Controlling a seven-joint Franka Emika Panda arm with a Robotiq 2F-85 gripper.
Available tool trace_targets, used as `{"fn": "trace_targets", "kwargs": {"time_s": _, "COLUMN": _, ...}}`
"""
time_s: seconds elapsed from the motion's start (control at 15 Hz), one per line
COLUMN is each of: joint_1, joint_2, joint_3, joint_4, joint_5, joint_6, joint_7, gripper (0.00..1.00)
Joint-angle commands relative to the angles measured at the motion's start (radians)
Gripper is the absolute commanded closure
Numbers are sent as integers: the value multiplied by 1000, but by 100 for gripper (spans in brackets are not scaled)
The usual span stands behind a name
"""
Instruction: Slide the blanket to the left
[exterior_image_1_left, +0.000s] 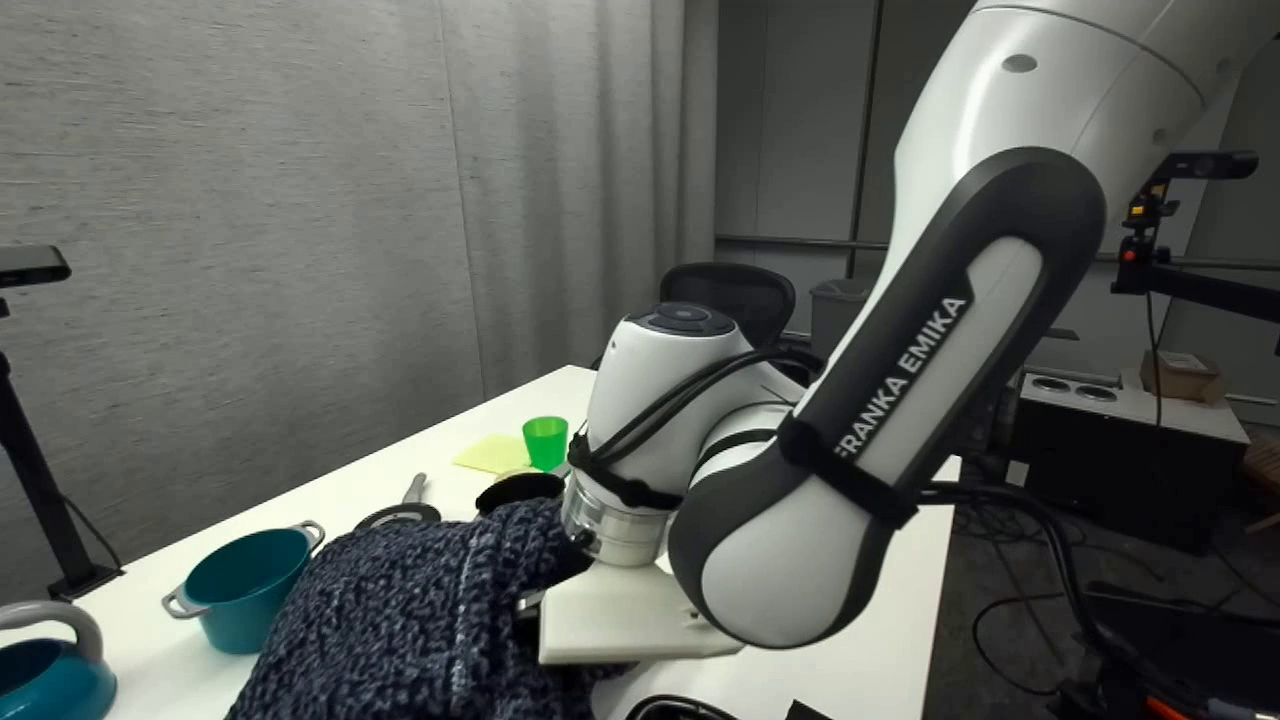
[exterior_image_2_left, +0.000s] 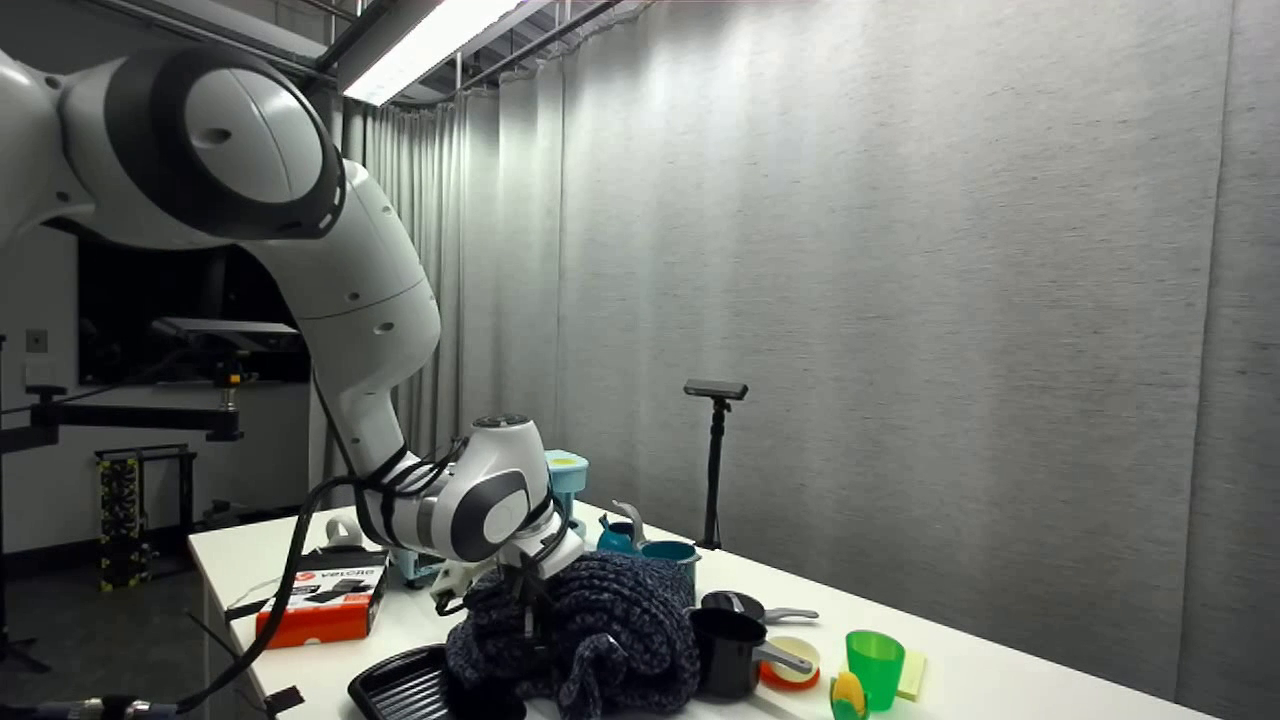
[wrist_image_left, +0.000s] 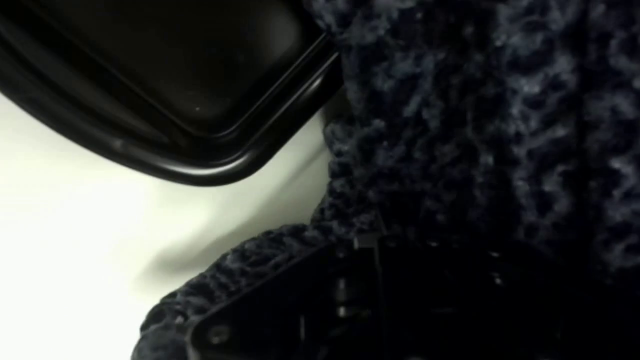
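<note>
The dark navy speckled blanket lies rumpled in a heap on the white table, in both exterior views. It fills the right of the wrist view. My gripper points down into the blanket's near side; it also shows in an exterior view. In the wrist view the dark fingers converge within the fabric and appear shut on it. The very tips are dark and hard to make out. A fold of blanket runs along the left finger.
A black ridged tray sits beside the blanket; its rim shows in the wrist view. A teal pot, a black saucepan, a frying pan and a green cup stand around. A Velcro box is near the arm.
</note>
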Motion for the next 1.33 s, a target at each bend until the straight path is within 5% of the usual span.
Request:
{"fn": "trace_targets", "kwargs": {"time_s": 0.0, "joint_1": -75, "joint_2": -12, "joint_3": 99, "joint_4": 34, "joint_5": 89, "joint_6": -57, "joint_7": -209, "gripper": 100}}
{"fn": "trace_targets", "kwargs": {"time_s": 0.27, "joint_1": -96, "joint_2": -117, "joint_3": 99, "joint_4": 22, "joint_5": 128, "joint_6": -237, "joint_7": -393, "gripper": 100}}
{"fn": "trace_targets", "kwargs": {"time_s": 0.53, "joint_1": -117, "joint_2": -261, "joint_3": 21, "joint_4": -9, "joint_5": 99, "joint_6": -372, "joint_7": -482, "gripper": 100}}
{"fn": "trace_targets", "kwargs": {"time_s": 0.93, "joint_1": -167, "joint_2": -291, "joint_3": -98, "joint_4": -42, "joint_5": 55, "joint_6": -198, "joint_7": -452, "gripper": 100}}
{"fn": "trace_targets", "kwargs": {"time_s": 1.27, "joint_1": -124, "joint_2": -209, "joint_3": -249, "joint_4": -72, "joint_5": -112, "joint_6": -65, "joint_7": -251, "gripper": 100}}
